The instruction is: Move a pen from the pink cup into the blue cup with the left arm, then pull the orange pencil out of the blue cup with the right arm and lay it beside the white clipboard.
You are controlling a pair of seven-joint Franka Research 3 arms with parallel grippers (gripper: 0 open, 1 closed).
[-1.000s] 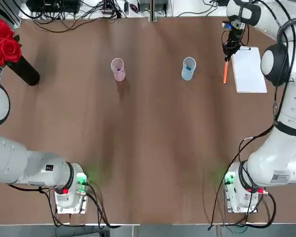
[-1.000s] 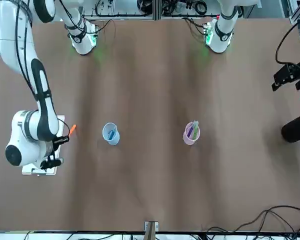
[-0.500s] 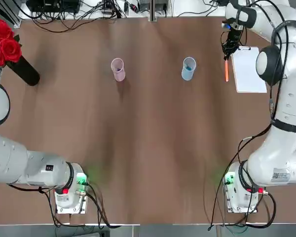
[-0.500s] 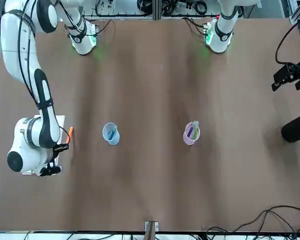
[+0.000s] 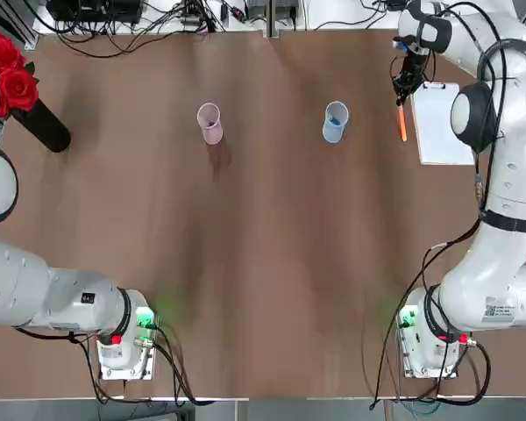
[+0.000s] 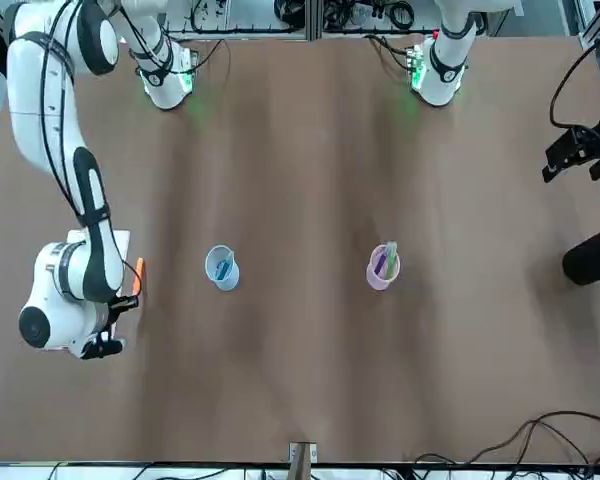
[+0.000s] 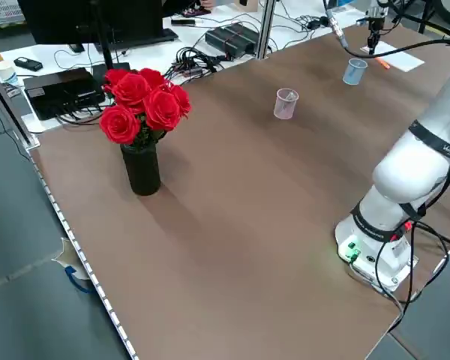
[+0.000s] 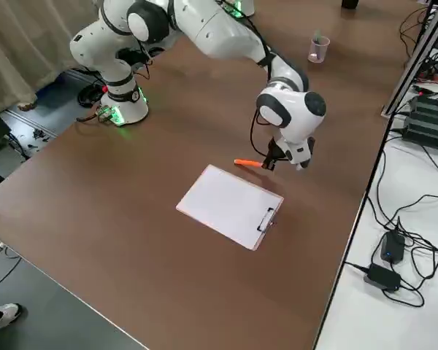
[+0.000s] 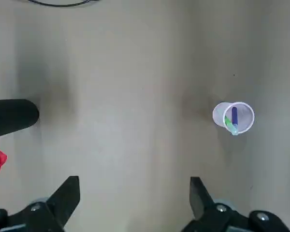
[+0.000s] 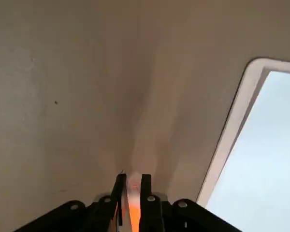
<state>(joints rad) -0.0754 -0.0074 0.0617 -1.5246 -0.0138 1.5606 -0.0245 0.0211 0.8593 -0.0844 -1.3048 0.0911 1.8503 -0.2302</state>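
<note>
We are bringing the orange pencil (image 5: 401,124) lower: the right gripper (image 5: 406,83), still clenched on it, has sunk toward the table (image 5: 263,263) near its far right corner, and the pencil now lies flatter, just beside the white clipboard (image 5: 443,123). That puts us, we judge, at the last step, with only the release left. The left gripper (image 9: 135,200) is hanging released and parked above the table, the pink cup (image 5: 209,122) and blue cup (image 5: 335,120) standing apart.

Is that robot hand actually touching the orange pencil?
Touching. The right wrist view shows the right end effector shut on the orange pencil, its fingers pressing both sides.
</note>
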